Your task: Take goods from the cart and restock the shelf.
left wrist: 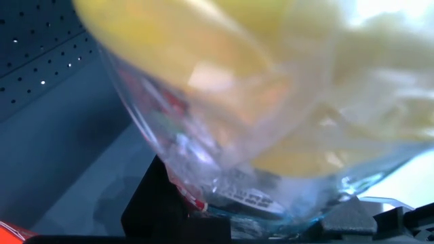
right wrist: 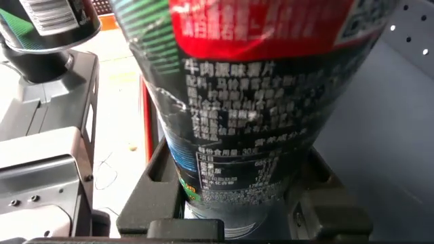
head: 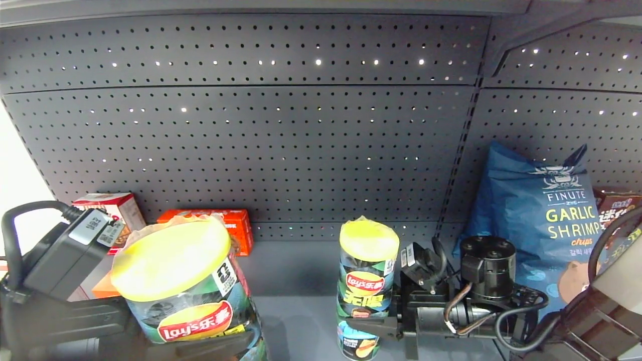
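Note:
Two chip cans with yellow lids and clear wrap are held upright in front of the shelf. My left gripper [head: 200, 346] is shut on the larger-looking near can [head: 185, 286] at lower left; the left wrist view has this can [left wrist: 258, 102] close up between the dark fingers [left wrist: 156, 210]. My right gripper [head: 373, 326] is shut on the second can [head: 366, 291] low over the middle of the shelf board. In the right wrist view that can [right wrist: 251, 102] sits between the black fingers [right wrist: 159, 169]; whether it rests on the board I cannot tell.
On the grey shelf board [head: 301, 271] stand a red-and-white box [head: 113, 210] and an orange box [head: 225, 225] at back left. A blue garlic shrimp chips bag [head: 541, 215] and a brown pack [head: 617, 205] fill the right bay. The perforated back panel [head: 281, 150] closes the rear.

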Tool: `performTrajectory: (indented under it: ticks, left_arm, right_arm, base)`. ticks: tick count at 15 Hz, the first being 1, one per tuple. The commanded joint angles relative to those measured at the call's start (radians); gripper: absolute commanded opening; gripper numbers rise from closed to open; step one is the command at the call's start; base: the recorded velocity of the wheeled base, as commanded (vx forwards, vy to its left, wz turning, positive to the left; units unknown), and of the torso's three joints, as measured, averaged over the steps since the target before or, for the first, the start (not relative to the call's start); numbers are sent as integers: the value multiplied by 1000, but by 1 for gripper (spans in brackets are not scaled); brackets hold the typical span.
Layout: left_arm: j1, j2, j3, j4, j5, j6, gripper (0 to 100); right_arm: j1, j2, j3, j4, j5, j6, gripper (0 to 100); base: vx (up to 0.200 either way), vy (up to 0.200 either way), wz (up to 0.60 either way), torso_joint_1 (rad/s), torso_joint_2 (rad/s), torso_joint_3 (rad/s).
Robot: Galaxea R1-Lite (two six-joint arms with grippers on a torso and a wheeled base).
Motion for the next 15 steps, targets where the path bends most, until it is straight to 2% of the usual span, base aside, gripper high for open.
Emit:
performTrajectory:
  ticks: [1,2,3,12,15]
  left_arm:
    - [0,3,3,-1,0,0,0]
    - [0,3,3,-1,0,0,0]
    - [0,4,3,-1,0,0,0]
    - [0,3,11,-1,0,0,0]
    - [0,3,15,-1,0,0,0]
  right_arm:
    - [3,24,-2,-1,1,-2,0]
    - [6,30,-2,-15,-1,-1,0]
    - [9,41,-2,-27,-1,1,100]
    - [3,17,5,-39,-2,2,100]
    - [-24,-36,28,-39,1,4,100]
  base:
    - [0,0,0,0,0,0]
    - [0,0,0,0,0,0]
    - [0,0,0,0,0,0]
    - [0,0,0,0,0,0]
    - [0,0,0,0,0,0]
